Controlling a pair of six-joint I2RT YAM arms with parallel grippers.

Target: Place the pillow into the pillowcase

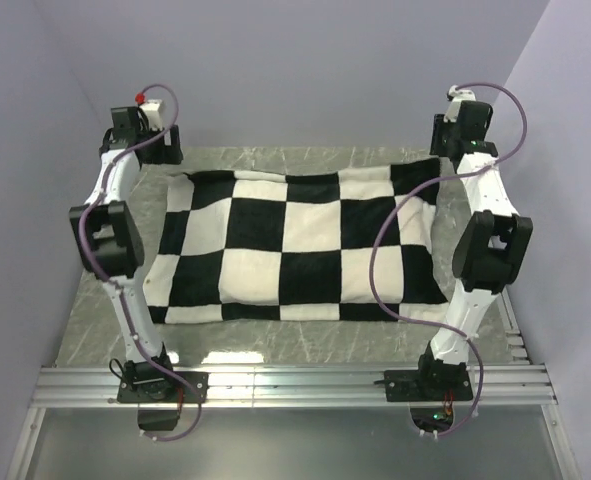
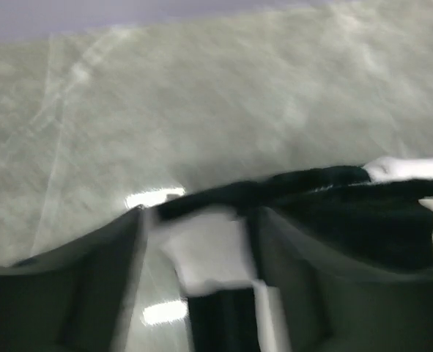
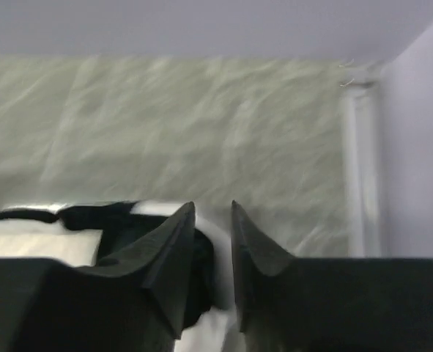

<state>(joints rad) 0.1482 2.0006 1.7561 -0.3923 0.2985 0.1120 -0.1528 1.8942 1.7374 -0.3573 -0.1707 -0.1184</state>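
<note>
Pillowcase (image 1: 295, 245) spread on marbled table (image 1: 105, 320), lavender walls (image 1: 305, 70).

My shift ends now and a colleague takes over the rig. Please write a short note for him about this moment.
Left gripper: at the far left corner of the pillowcase, wide open, no fabric between its fingers.
Right gripper: at the far right corner, opening, not holding the fabric.
The pillowcase lies spread on the table. The pillow is not visible, perhaps inside.
To do: confirm the pillow is in.
</note>
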